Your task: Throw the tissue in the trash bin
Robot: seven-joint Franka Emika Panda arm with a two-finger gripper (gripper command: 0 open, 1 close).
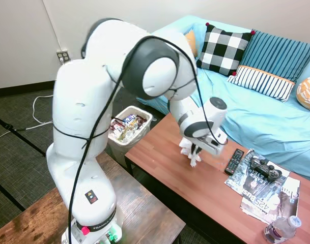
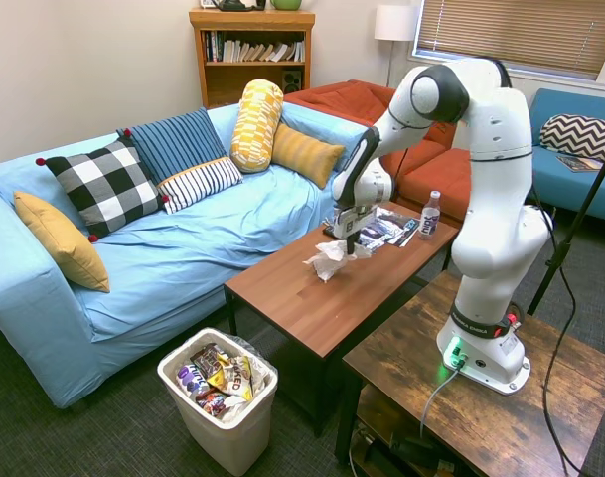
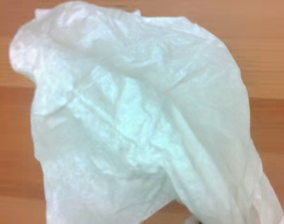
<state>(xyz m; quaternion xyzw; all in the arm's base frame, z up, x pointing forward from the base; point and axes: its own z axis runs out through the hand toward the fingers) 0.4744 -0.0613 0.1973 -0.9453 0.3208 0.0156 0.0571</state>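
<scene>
Hovering over the coffee table in the first exterior view, my gripper points straight down into the tissue, and my fingers look pinched together on the top of the wad, though the white paper hides the tips. What worries me here is the grip: the paper is soft, so I may have only a thin fold, and it could slip free once I swing. The trash bin sits on the floor off the table's end, partly behind my own upper arm, so a late drop would land on the table edge or the carpet. Switching to the second exterior view, the tissue lies near the middle of the table with a tail trailing toward the couch; that tail could drag or tear. My gripper sits right on it, forearm angled down from a high elbow, wrist vertical. The trash bin, already holding wrappers, stands well apart and lower. Close up from the wrist, crumpled tissue fills nearly everything over brown wood.
</scene>
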